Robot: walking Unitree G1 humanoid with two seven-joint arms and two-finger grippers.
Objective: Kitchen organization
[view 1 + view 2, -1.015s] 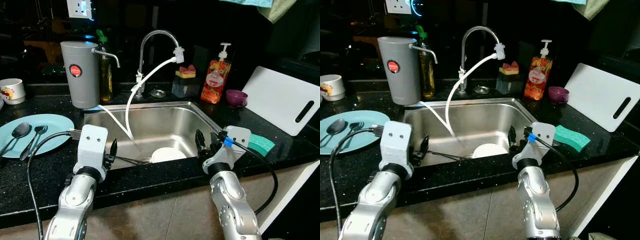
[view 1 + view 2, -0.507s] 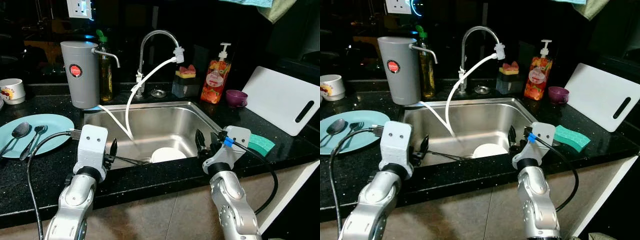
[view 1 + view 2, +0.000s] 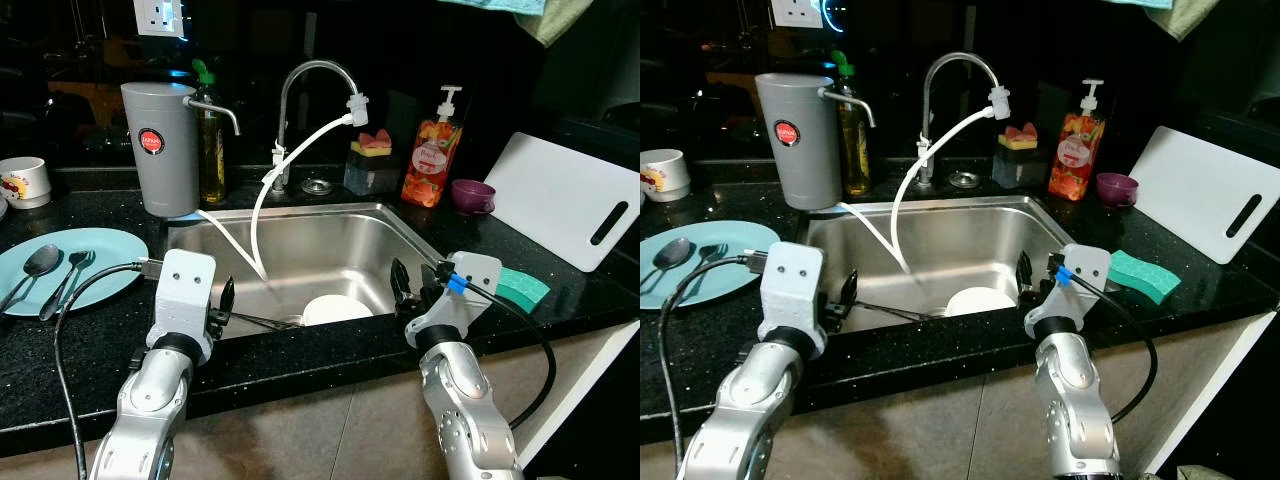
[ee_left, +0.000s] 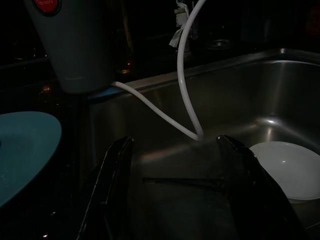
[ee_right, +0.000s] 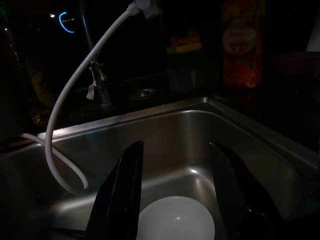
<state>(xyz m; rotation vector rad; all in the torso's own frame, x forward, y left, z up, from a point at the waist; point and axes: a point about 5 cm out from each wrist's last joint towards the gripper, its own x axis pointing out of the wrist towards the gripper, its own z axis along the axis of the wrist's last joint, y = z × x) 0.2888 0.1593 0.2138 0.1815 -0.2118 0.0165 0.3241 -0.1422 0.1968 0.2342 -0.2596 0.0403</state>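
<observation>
Nearest the camera, the left gripper (image 3: 226,305) and the right gripper (image 3: 405,285) hovered at the front edge of the stainless steel sink (image 3: 300,240), each with its two black fingers spread apart and holding nothing. Just beyond them a round white bowl (image 3: 336,308) lay on the sink floor, between the two grippers, with a thin dark utensil (image 3: 262,321) lying beside it. A white flexible hose (image 3: 262,205) drooped from the curved chrome tap (image 3: 300,90) down into the basin. On the black speckled table (image 3: 90,330), a light blue plate (image 3: 105,262) carrying a spoon and a fork sat to the left, and a green sponge (image 3: 525,285) sat to the right. Farther back stood a grey cylindrical dispenser (image 3: 160,148), an orange soap pump bottle (image 3: 430,155), a small purple bowl (image 3: 472,196) and a white cutting board (image 3: 570,205)
</observation>
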